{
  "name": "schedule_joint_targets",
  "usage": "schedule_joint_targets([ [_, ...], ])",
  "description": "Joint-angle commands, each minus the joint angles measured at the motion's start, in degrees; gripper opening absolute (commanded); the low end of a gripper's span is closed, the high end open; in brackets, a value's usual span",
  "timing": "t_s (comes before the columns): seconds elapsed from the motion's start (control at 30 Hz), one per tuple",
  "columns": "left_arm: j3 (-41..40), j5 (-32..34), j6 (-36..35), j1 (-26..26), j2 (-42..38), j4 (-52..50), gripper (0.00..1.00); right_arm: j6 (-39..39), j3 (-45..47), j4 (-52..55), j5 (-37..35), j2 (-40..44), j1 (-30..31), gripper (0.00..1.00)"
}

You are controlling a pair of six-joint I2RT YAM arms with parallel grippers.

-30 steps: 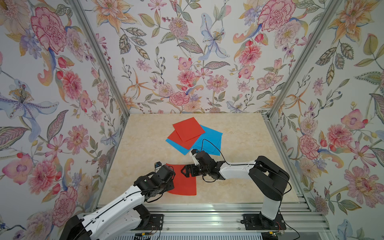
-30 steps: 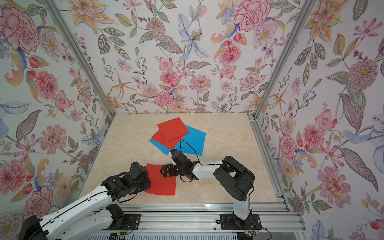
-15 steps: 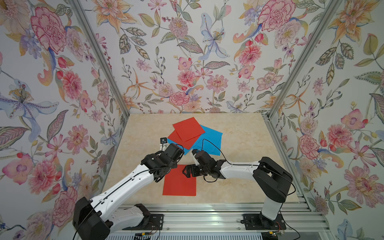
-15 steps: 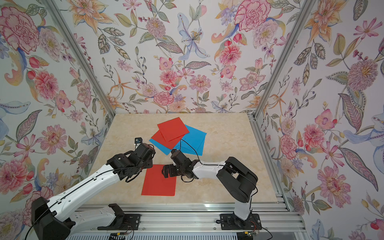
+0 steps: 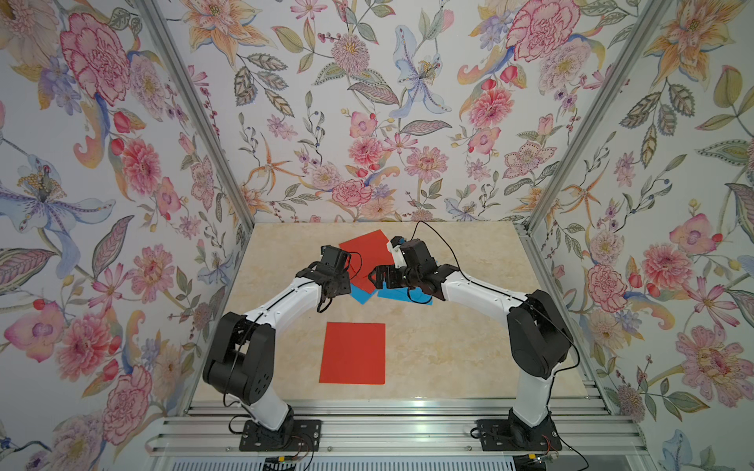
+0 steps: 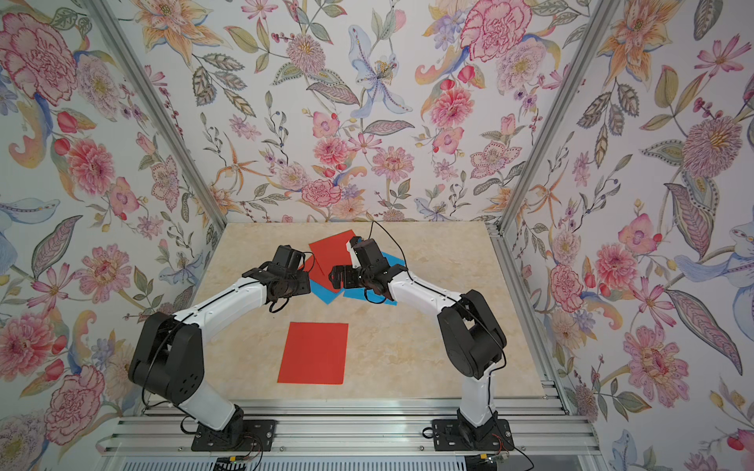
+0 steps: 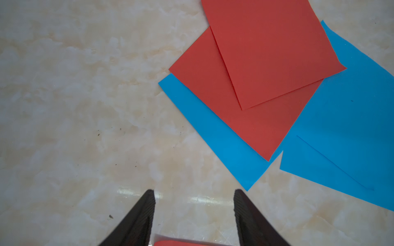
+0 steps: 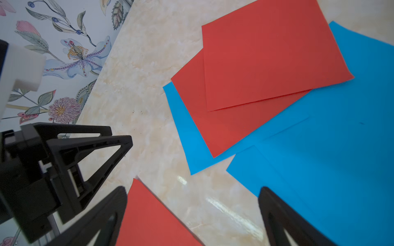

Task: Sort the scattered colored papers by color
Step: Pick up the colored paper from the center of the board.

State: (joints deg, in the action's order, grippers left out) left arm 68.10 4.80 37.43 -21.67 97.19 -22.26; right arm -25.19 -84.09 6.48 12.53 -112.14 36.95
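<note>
Red-orange paper [image 5: 353, 353] lies alone at the near edge; we see the other colored papers [image 7: 266, 53] overlapped farther back, red atop blue. Our left gripper [image 7: 193, 194] and right gripper [image 8: 193, 190] hang near them, both spread, pinching nothing.

No legible text anywhere, so far as visible
</note>
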Motion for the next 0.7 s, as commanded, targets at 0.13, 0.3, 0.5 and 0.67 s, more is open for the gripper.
schedule_joint_targets([
  [0.13, 14.4, -8.3, -3.3, 3.4, 14.6, 4.8, 0.62, 4.6, -17.6, 6.4, 8.0, -15.9, -7.3, 1.0],
  [0.3, 22.1, -11.5, -2.5, 5.6, 22.5, 4.7, 0.62, 4.4, -28.6, 9.6, 10.2, -24.6, -9.2, 1.0],
  [0.5, 25.7, -13.0, -2.7, 6.7, 26.5, 4.7, 0.61, 3.8, -37.6, 12.6, 10.9, -30.9, -9.6, 1.0],
  [0.67, 27.4, -14.0, -2.1, 7.3, 29.1, 4.8, 0.61, 4.7, -44.5, 16.5, 10.1, -35.9, -9.8, 1.0],
])
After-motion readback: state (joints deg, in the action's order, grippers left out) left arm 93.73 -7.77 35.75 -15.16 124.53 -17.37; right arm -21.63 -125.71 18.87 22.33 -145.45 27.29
